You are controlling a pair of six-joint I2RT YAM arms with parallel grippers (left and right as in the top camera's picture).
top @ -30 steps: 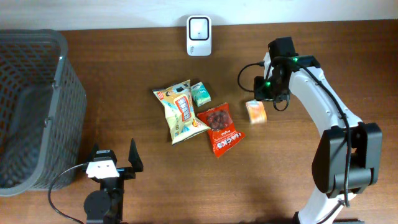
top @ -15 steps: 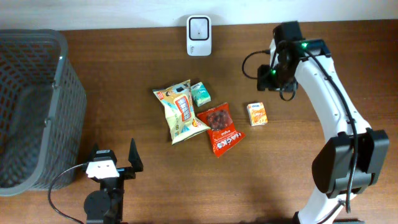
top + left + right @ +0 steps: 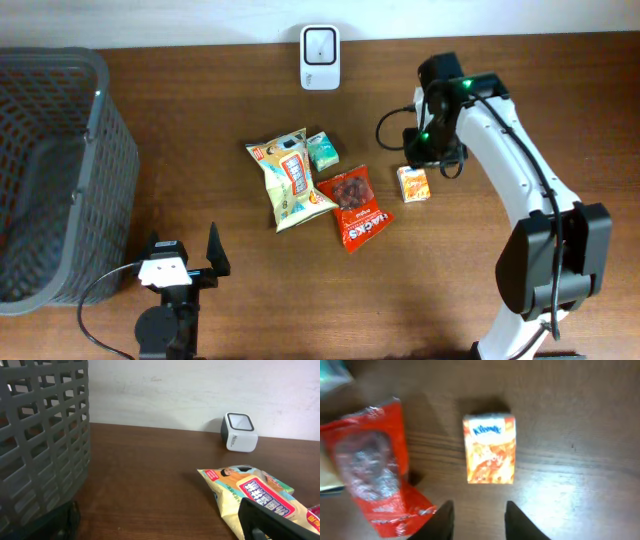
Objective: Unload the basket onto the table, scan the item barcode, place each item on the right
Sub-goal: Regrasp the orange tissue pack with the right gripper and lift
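You are lining up the pick: your right gripper point(image 3: 479, 512), fingers slightly apart and empty, is hovering beside the orange tissue pack point(image 3: 489, 449) lying right of the red snack bag point(image 3: 375, 465). Next you are needing to straddle it, close, and carry it to the far scanner point(image 3: 320, 44). Your left gripper point(image 3: 184, 262) is resting with fingers wide apart.

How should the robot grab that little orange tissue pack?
From straight above, pinching the pack across its two long sides. It lies flat on the table, so only its top is open, and its short width looks narrow enough for the right fingers. The red bag lies clear of it.
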